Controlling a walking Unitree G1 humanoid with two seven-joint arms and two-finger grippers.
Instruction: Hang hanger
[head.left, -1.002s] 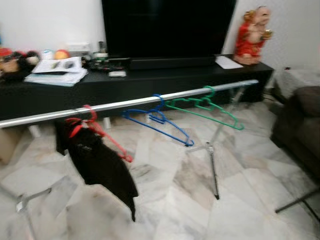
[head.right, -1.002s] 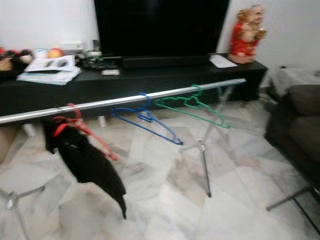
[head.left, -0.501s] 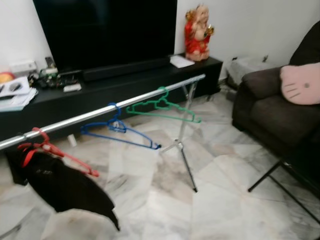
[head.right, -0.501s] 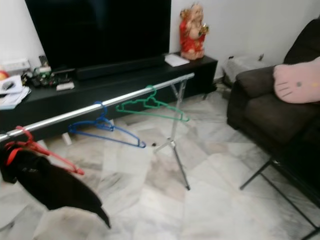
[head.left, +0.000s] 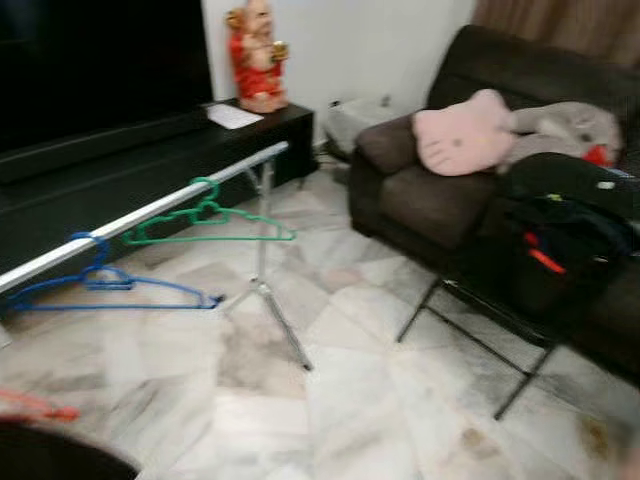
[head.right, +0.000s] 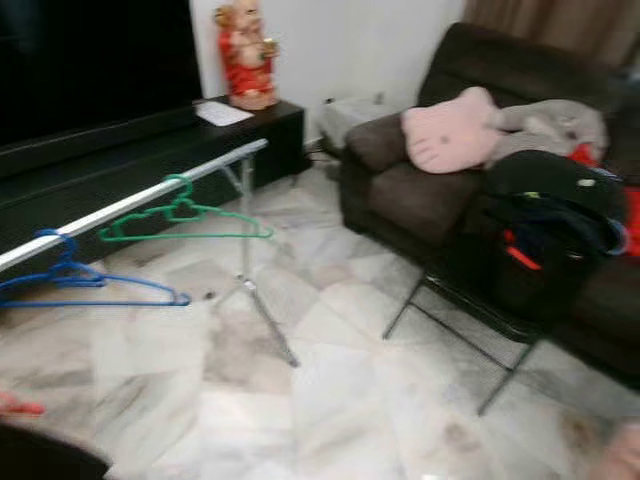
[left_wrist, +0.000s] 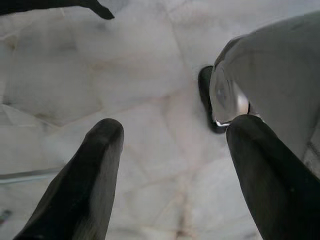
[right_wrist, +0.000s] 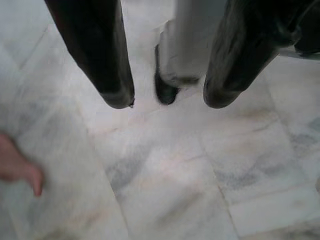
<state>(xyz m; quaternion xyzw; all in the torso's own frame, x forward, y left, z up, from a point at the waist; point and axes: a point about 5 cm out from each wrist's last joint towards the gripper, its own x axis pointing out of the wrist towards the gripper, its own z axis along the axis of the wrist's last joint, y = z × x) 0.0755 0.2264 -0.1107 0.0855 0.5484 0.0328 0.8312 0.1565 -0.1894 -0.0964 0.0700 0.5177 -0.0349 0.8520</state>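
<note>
A silver clothes rail (head.left: 150, 212) runs across the left of the room on a folding stand. A green hanger (head.left: 210, 222) hangs near its end and a blue hanger (head.left: 100, 285) further left. At the lower left edge I see the tip of a red hanger (head.left: 40, 408) and a black garment (head.left: 50, 465). My left gripper (left_wrist: 174, 129) is open, pointing down at the marble floor beside my own leg. My right gripper (right_wrist: 169, 100) is open too, over the floor, holding nothing.
A dark sofa (head.left: 440, 200) with a pink cushion (head.left: 462, 135) stands at the right. Before it, a folding chair carries a dark pile of clothes (head.left: 560, 240). A black TV cabinet (head.left: 150, 150) with a red figurine (head.left: 255, 55) lines the back wall. A person's toes (right_wrist: 20, 170) rest on the floor.
The camera has swung to the right: the rail and hangers have slid to the left of the picture, and the sofa and the chair with clothes have come into view.
</note>
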